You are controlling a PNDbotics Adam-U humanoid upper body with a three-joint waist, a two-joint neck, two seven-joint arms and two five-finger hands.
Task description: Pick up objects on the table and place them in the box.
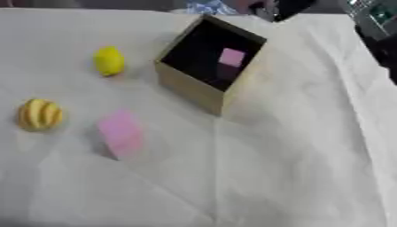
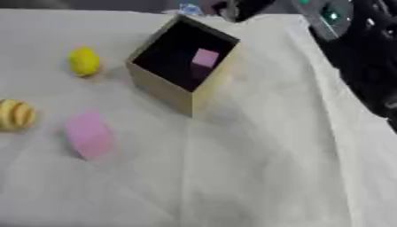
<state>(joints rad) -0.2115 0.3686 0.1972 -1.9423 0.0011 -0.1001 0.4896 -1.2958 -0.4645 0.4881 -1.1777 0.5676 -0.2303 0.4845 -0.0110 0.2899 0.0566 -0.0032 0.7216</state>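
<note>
The desk (image 1: 294, 177) fills nearly the whole view, covered in a pale, creased cloth (image 1: 232, 195) that runs from the near edge to the far edge. The next largest thing is the box (image 1: 194, 91), a light wooden cube with a dark inside, standing open-topped on the far middle part of the desk and turned so that one corner points toward the camera. Inside it lies a small pink block (image 1: 231, 57), against the far right part of the dark interior. At the right edge of the right eye view a black arm (image 2: 371, 66) with a round silver part comes down from the upper corner; no robot hand can be made out on it, so I cannot tell whether its fingers are straight or curled, and the left robot hand does not show at all. On the cloth, left of the box and nearer the camera, lies a bigger pink block (image 1: 121, 133), tilted, well apart from the box. Farther left, close to the left edge, sits an oblong yellow bread-roll-like thing with darker stripes (image 1: 39, 115). Beyond it, just left of the box but not touching it, rests a plain yellow lemon-shaped thing (image 1: 109, 60).
</note>
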